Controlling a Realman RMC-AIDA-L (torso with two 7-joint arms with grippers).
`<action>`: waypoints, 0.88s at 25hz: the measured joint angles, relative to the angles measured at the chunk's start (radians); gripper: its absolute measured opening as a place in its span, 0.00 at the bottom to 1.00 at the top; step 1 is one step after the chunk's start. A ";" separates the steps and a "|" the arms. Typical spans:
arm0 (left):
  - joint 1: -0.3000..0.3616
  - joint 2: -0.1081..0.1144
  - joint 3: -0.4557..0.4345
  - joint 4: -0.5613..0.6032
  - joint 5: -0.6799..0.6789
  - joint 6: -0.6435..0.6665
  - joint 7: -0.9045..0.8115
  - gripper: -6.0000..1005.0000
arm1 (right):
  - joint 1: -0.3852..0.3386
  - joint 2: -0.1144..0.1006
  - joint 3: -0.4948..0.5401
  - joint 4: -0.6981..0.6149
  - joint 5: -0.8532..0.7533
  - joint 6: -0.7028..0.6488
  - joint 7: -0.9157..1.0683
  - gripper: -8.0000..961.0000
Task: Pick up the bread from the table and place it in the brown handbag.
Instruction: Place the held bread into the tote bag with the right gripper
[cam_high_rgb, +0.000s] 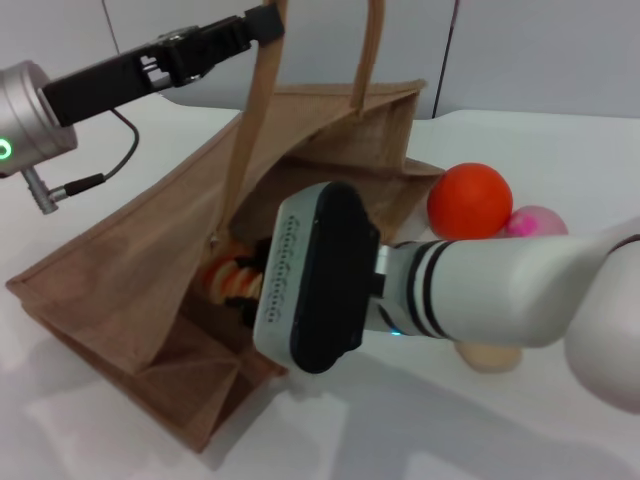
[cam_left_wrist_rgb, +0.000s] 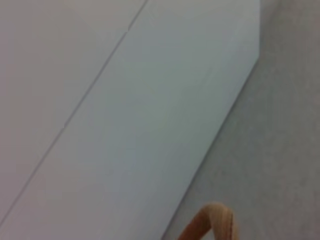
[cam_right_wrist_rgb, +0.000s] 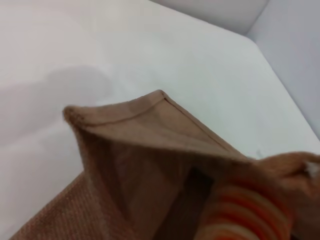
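Right gripper, nearest the head camera, reaches into the mouth of one large tan-brown woven jute handbag at 9 o'clock on the white table; its jaws grip the bread there. One orange-and-cream ridged bread loaf sits inside the opening. Left gripper pinches one handle at 12. One orange ball lies at 2.

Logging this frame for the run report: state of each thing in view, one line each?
Bread: at the handbag's mouth, on the right gripper's side.
Handbag: on the table, mouth open, one handle lifted by the left gripper.
Right gripper: reaching into the bag; fingers closed on the bread.
Orange ball: resting on the table beside the bag.
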 joint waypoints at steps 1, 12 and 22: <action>-0.004 0.001 0.000 0.003 0.004 0.001 -0.001 0.19 | 0.016 0.001 -0.017 0.023 0.007 0.032 0.000 0.40; -0.009 0.035 0.000 0.093 0.017 0.016 0.000 0.19 | 0.127 0.009 -0.197 0.272 0.062 0.341 0.000 0.37; 0.032 0.048 -0.002 0.103 -0.006 0.018 0.004 0.20 | 0.056 0.003 -0.230 0.260 0.057 0.483 -0.011 0.62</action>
